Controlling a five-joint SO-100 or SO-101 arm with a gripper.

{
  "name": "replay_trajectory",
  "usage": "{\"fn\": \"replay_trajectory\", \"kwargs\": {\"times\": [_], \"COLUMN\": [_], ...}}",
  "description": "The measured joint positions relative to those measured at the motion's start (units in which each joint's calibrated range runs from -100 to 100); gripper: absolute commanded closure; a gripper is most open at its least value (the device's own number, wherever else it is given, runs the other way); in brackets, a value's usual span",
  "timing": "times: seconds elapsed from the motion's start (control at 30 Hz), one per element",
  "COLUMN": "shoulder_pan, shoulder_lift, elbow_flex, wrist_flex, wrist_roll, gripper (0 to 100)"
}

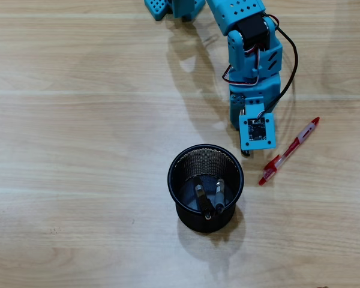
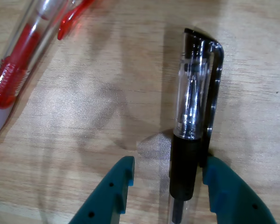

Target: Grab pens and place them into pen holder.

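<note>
While the blue arm hangs low over the wooden table, this is what I can make out from where I stand:

Black pen at the claw: black-and-clear pen (image 2: 192,116), clear barrel showing a silvery inner tip, black cap end and black clip along its right side in the wrist view; it lies on the table (image 1: 78,150) pointing away from the camera.

Claw: gripper (image 2: 165,186) spread apart, two teal fingers (image 2: 116,186) straddling the black pen; the right finger touches the pen's clip side, the left one stands off with bare wood between. Nothing is clamped.

Red pen: red-and-clear pen (image 1: 289,150) with a white section, lying slanted on the table just right of the arm's tip in the overhead view; in the wrist view it crosses the upper left corner (image 2: 18,65).

Pen holder: round black wire-mesh cup (image 1: 205,163) with a solid rim, standing upright just below and left of the arm's tip in the overhead view, apart from the red pen.

Pens in the holder: two dark pens (image 1: 202,198), leaning side by side against the near wall.

Count: four pens in all — two in the cup, one red on the table, one black between the fingers; one holder; one arm.
</note>
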Motion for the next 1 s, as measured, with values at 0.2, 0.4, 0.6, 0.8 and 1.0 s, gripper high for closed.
{"fn": "replay_trajectory", "kwargs": {"times": [0.2, 0.4, 0.6, 0.8, 1.0], "shoulder_pan": [-0.1, -1.0, -1.0, -0.3, -0.3], "shoulder_lift": [-0.3, -5.5, -10.7, -11.5, -11.5], "elbow_flex": [2.0, 10.4, 18.3, 20.3, 20.3], "wrist_flex": [-0.4, -0.4, -0.4, -0.4, -0.4], "wrist_roll": [0.0, 0.0, 0.0, 0.0, 0.0], "gripper": [83, 83, 88, 98, 98]}}
